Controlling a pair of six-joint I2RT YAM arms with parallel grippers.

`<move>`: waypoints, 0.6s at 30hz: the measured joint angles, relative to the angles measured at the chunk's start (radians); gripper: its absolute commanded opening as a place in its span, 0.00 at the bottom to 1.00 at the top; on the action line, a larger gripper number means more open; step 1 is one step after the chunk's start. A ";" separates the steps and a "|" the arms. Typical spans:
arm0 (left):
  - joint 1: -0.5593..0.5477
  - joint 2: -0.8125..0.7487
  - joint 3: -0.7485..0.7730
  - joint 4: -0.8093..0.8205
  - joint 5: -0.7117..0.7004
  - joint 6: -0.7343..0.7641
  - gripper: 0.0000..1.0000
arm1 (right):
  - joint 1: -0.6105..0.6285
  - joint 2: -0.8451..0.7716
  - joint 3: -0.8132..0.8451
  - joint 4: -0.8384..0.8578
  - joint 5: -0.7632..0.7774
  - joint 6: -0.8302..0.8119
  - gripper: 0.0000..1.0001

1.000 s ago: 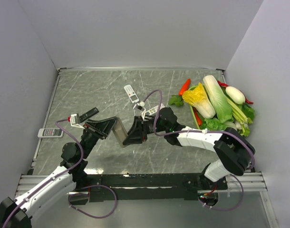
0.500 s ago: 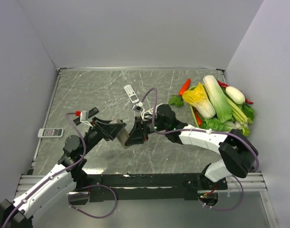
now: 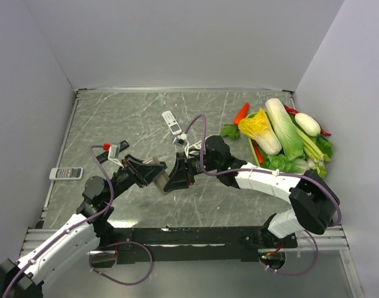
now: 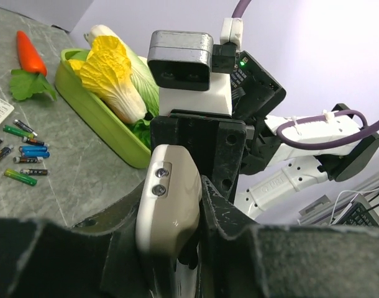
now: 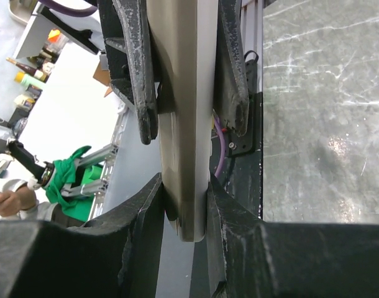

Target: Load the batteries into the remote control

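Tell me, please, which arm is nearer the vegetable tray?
Right. The right arm passes close by the tray's near end; the left arm is on the table's opposite side.

The remote (image 3: 156,174) is held up above mid-table between the two grippers, with the left gripper (image 4: 171,217) gripping it from the left and the right gripper (image 5: 184,202) from the right. The batteries (image 4: 20,155) are lying on the table behind them, near the slim remote (image 3: 171,122). The tray (image 4: 93,115) is standing to the right, with a carrot (image 3: 241,113) lying by its far end. A small remote (image 3: 66,173) is lying near the left edge.
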State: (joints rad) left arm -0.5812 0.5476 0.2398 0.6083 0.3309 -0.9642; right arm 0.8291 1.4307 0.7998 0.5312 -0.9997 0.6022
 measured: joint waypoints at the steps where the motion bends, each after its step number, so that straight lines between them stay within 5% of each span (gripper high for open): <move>1: 0.000 -0.007 0.000 -0.005 -0.003 -0.001 0.41 | 0.002 0.000 0.000 0.002 0.000 0.000 0.00; 6: 0.013 -0.035 -0.009 -0.005 -0.044 -0.005 0.48 | -0.001 -0.003 0.001 0.004 0.000 0.003 0.00; 18: 0.028 0.021 -0.010 0.071 -0.034 -0.027 0.27 | -0.003 -0.003 0.001 -0.004 -0.001 0.006 0.00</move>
State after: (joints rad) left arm -0.5533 0.5690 0.2298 0.6792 0.2970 -0.9913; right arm 0.8257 1.4273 0.8009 0.5270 -1.0008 0.6079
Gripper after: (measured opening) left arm 0.366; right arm 0.344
